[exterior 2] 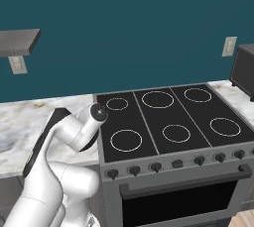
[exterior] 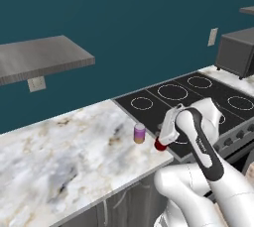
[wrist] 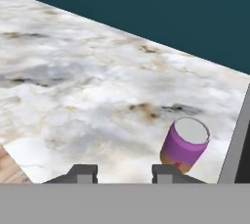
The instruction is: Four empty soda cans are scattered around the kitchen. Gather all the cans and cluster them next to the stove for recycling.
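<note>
A: Hand view first: what is the gripper (wrist: 122,171) doing?
B: Its two finger tips stand well apart, low over the marble counter (wrist: 73,86). From the left base view a red soda can (exterior: 159,145) sits under the hand, not clamped between the fingers, near the counter's front edge.
A: And the purple soda can (wrist: 184,144)?
B: Upright on the counter, silver top showing, just beside the black stove (exterior: 198,99) and close to the red one, a little further in from the edge.
A: Anything further out?
B: A teal wall with an outlet (exterior: 212,36), a grey shelf (exterior: 39,57), a dark microwave (exterior: 238,52).
</note>
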Motion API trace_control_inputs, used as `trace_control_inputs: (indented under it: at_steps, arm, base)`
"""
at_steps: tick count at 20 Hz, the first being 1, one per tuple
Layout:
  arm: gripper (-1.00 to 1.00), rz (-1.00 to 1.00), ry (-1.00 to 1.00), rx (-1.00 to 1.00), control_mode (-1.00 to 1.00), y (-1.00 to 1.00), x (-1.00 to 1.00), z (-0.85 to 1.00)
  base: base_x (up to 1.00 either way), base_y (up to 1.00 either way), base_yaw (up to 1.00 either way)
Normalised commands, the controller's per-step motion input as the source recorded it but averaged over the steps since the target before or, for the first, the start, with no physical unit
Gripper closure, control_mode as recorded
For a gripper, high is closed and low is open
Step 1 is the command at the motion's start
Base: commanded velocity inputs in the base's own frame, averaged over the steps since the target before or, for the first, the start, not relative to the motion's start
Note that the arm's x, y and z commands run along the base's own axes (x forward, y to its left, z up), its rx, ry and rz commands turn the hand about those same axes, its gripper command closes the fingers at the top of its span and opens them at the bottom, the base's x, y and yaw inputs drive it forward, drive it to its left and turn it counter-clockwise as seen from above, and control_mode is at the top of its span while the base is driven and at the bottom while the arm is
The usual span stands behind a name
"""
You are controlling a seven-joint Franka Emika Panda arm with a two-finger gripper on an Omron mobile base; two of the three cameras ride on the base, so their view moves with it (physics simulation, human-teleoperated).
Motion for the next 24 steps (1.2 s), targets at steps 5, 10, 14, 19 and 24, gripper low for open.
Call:
trace_control_inputs:
  at_steps: [5, 10, 14, 19, 24]
  arm:
    - [1.0, 0.0, 0.0, -0.01, -1.0, 0.06, 0.21, -0.21]
    - [1.0, 0.0, 0.0, 0.0, -1.0, 0.0, 0.02, -0.04]
    - [1.0, 0.0, 0.0, 0.0, -1.0, 0.12, 0.18, -0.21]
    - [1.0, 0.0, 0.0, -0.02, -1.0, 0.14, 0.12, -0.31]
    - [1.0, 0.0, 0.0, -0.03, -1.0, 0.05, 0.05, -0.36]
  base:
    - [0.0, 0.0, 0.0]
    - [0.0, 0.0, 0.0]
    - [0.0, 0.0, 0.0]
    - [0.0, 0.0, 0.0]
    - [0.0, 0.0, 0.0]
